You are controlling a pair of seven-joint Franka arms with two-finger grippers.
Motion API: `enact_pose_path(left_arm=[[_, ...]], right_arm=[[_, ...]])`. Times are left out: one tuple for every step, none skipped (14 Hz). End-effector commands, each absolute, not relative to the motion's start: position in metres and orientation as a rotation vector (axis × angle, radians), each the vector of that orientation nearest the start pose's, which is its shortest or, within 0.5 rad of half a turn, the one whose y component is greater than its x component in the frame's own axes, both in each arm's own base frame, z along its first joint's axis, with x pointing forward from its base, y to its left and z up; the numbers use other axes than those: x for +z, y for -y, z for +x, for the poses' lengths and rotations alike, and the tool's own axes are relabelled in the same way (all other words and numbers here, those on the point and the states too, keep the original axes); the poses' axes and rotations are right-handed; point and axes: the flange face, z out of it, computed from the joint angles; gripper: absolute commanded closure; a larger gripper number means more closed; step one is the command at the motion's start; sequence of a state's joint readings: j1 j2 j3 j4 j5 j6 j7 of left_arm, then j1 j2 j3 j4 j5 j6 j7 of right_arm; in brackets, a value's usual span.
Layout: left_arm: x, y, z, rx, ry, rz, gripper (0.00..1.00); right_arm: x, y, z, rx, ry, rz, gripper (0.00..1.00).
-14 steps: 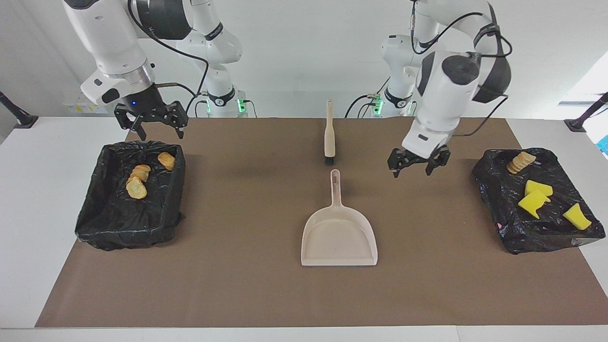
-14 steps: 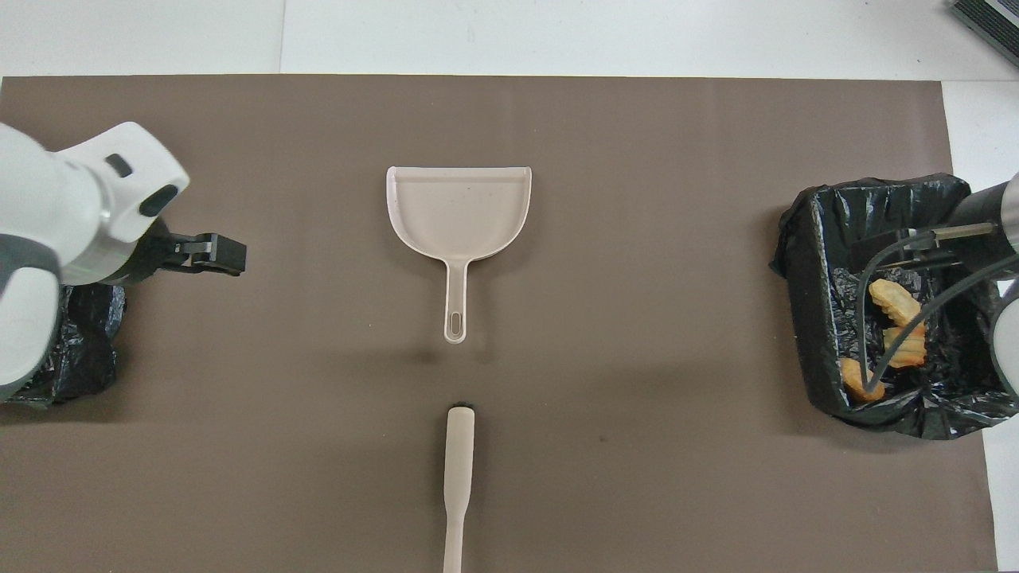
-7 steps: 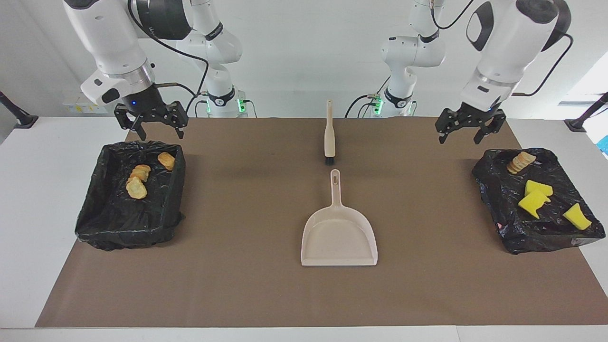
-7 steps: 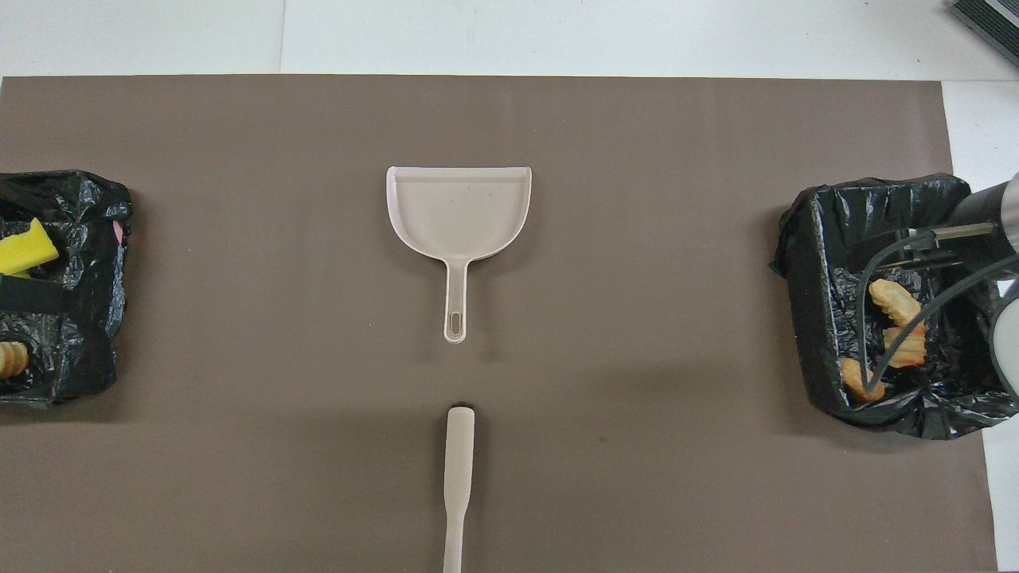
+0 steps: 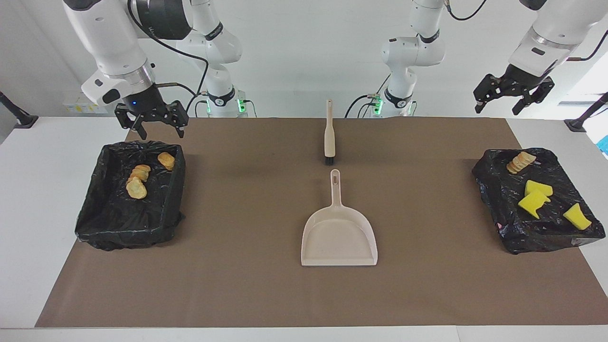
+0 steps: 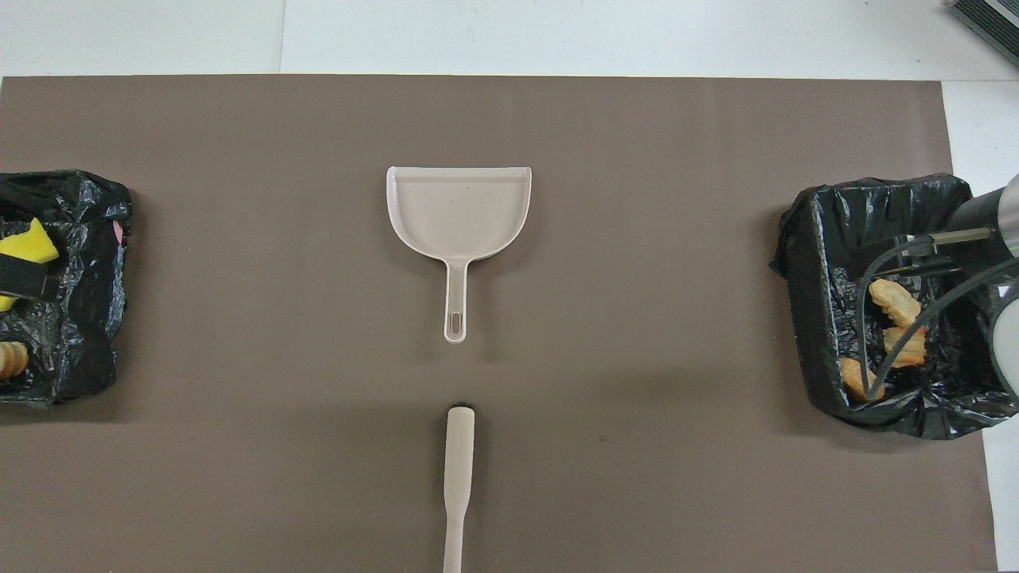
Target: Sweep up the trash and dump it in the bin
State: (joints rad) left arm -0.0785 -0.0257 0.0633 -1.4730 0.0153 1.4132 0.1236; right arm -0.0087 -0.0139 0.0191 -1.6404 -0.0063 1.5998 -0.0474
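The trash lies in two bins lined with black bags. The bin (image 5: 95, 209) at the right arm's end holds tan bread-like lumps (image 5: 137, 187). The bin (image 5: 498, 190) at the left arm's end holds yellow sponge chunks (image 5: 534, 199) and one tan lump (image 5: 520, 161). A beige dustpan (image 5: 339, 237) lies empty mid-mat, with the brush (image 5: 329, 137) nearer to the robots, in line with its handle. My right gripper (image 5: 161, 134) hangs open high over its bin. My left gripper (image 5: 496, 109) is open, raised high over the other bin.
A brown mat (image 5: 247, 285) covers most of the white table. In the overhead view the right arm's wrist and cables (image 6: 983, 227) cover part of that bin (image 6: 804, 318). A black bit of the left gripper crosses a sponge (image 6: 24, 243).
My left gripper has risen and swung from beside the dustpan's handle out over the bin at the left arm's end. The right arm has stayed still.
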Motion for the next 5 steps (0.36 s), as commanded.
enact_pose_path(left_arm=[[0.6774, 0.0028, 0.5302, 0.041, -0.207, -3.137, 0.0], [0.6766, 0.0044, 0.5303, 0.038, -0.21, -3.137, 0.0], [0.6766, 0.0044, 0.5303, 0.038, -0.21, -3.137, 0.0], [0.676, 0.0044, 0.5305, 0.038, -0.207, -3.137, 0.0], [0.6768, 0.0044, 0.5306, 0.034, -0.207, -3.137, 0.0]], right_arm=[[0.6057, -0.0084, 0.5387, 0.096, 0.074, -3.126, 0.0], [0.6054, -0.0092, 0.5384, 0.1, 0.076, -3.126, 0.0], [0.6054, -0.0084, 0.5384, 0.101, 0.074, -3.126, 0.0], [0.6055, -0.0084, 0.5386, 0.098, 0.074, -3.126, 0.0], [0.6055, -0.0084, 0.5386, 0.098, 0.072, -3.126, 0.0]])
